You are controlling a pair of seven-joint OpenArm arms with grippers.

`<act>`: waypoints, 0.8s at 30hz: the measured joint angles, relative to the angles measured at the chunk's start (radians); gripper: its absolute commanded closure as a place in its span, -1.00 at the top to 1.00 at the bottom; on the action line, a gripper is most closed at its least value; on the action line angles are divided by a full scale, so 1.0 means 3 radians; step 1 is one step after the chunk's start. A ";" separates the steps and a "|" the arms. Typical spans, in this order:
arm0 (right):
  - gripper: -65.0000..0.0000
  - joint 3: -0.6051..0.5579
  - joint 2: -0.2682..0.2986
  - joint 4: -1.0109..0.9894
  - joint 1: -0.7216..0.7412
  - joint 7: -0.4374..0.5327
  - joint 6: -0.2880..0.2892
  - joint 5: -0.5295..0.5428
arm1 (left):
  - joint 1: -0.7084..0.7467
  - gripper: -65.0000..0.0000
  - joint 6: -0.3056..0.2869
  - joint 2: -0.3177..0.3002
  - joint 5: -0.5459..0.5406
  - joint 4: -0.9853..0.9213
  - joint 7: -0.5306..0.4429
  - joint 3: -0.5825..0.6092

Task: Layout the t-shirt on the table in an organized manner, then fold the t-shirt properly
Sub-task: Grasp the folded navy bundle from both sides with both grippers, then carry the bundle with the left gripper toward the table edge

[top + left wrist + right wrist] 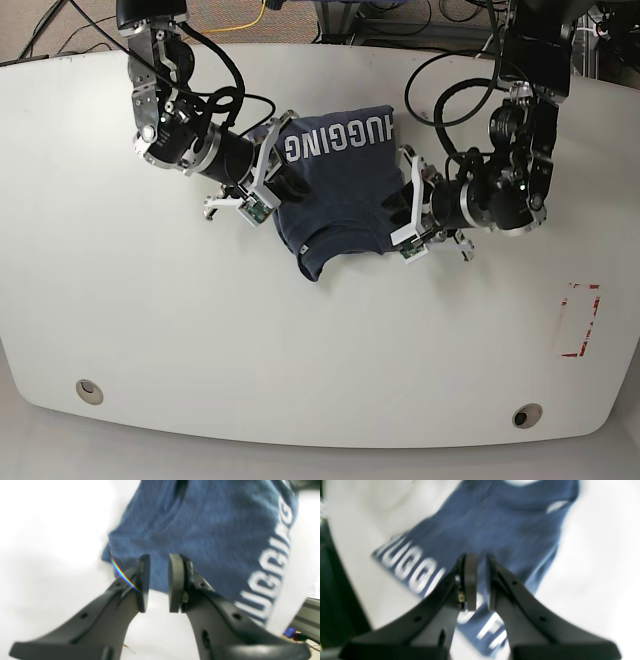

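1. The shirt (335,195) lies folded into a narrow block on the far middle of the table (150,330), its white lettering (338,138) along the far edge.
2. The left gripper (159,582) hovers at the shirt's right edge, jaws slightly parted with nothing between them.
3. The right gripper (481,581) hovers over the shirt's left side, jaws nearly closed and empty.
4. A red mark (580,320) sits at the table's right.

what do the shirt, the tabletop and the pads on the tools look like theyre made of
t-shirt: soft knit, probably cotton; heathered blue, creases, matte, white printed letters.
table: smooth white surface, likely laminate or plastic; slight sheen, no grain.
Pads: dark grey matte strips, possibly rubber; on black, seemingly moulded plastic fingers. Blur leaves this uncertain.
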 measured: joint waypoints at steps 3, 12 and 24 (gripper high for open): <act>-0.82 0.0000 -0.0020 -0.0223 0.0148 0.0041 0.0019 0.0018 | 0.0156 -0.66 0.0000 0.0003 0.0034 0.0003 0.0052 -0.0069; -0.81 -0.0019 0.0009 -0.1022 0.0247 0.0664 0.0045 -0.0004 | 0.0516 -0.66 -0.0003 0.0020 0.0399 -0.0046 -0.0717 -0.0005; -0.82 -0.0022 0.0055 -0.1631 0.0229 0.1235 0.0201 -0.0184 | 0.0559 -0.66 0.0003 0.0004 0.0584 -0.0365 -0.0866 -0.0158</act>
